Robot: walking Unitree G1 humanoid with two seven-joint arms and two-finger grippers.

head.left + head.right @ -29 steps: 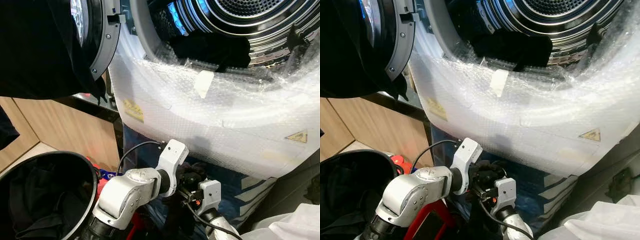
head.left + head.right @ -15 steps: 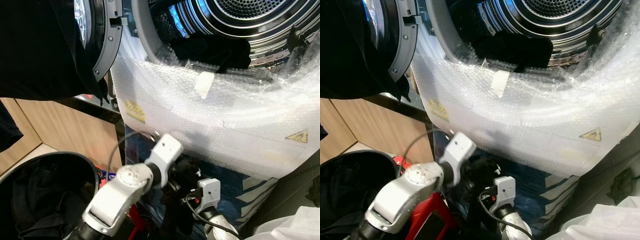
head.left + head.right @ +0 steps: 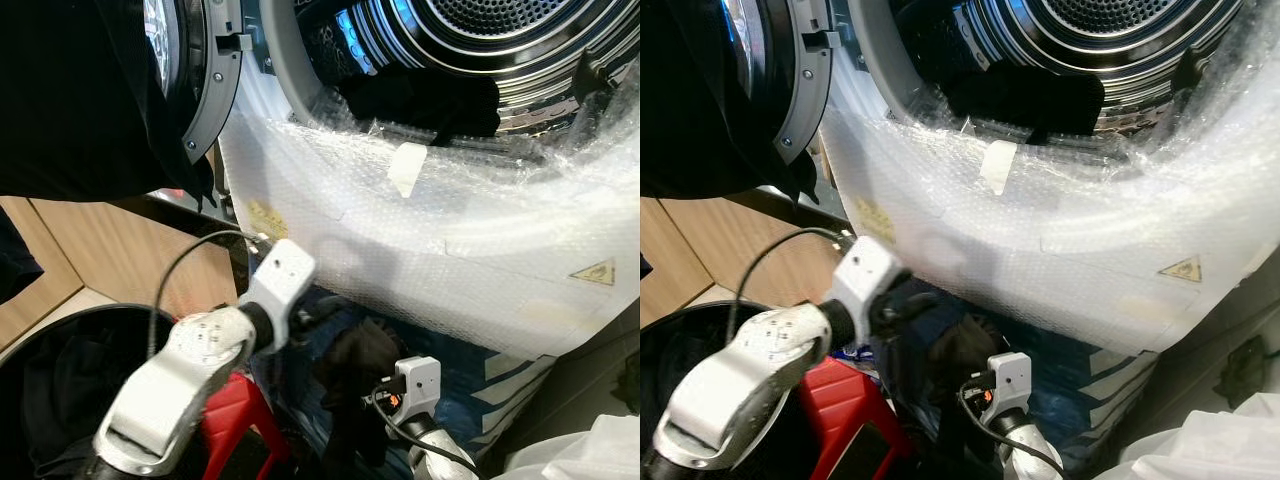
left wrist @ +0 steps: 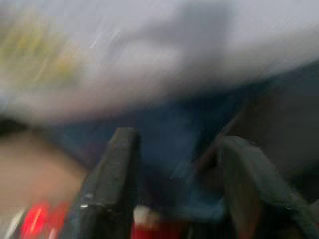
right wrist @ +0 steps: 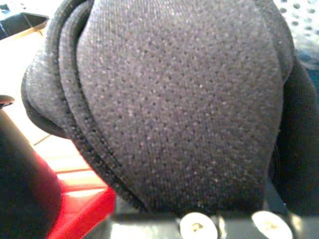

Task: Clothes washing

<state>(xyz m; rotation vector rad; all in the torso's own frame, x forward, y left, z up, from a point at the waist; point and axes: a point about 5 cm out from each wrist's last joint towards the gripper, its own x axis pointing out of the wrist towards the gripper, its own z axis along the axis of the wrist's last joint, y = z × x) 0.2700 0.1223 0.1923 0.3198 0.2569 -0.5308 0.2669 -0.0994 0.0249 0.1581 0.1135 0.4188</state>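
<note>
The washing machine's front (image 3: 450, 250) is wrapped in bubble wrap, and its door (image 3: 212, 80) stands open to the left. Dark clothes (image 3: 420, 95) lie at the mouth of the steel drum (image 3: 500, 40). Low in front of the machine, my right gripper (image 3: 362, 372) is shut on a bunched dark garment (image 3: 352, 350); the right wrist view shows its knitted fabric (image 5: 174, 99) close up, hiding the fingers. My left gripper (image 4: 179, 142) is open and empty, just left of the garment and apart from it. A black basket (image 3: 100, 312) holding dark clothes stands at lower left.
A large dark cloth (image 3: 70, 100) hangs over the open door. A red object (image 3: 235, 400) sits beside the basket under my left arm. Wooden cabinet panels (image 3: 120, 250) rise behind the basket. White fabric (image 3: 590, 450) lies at lower right.
My left arm has swung left and a little up, away from the right gripper. The dark garment has stayed in the right gripper.
</note>
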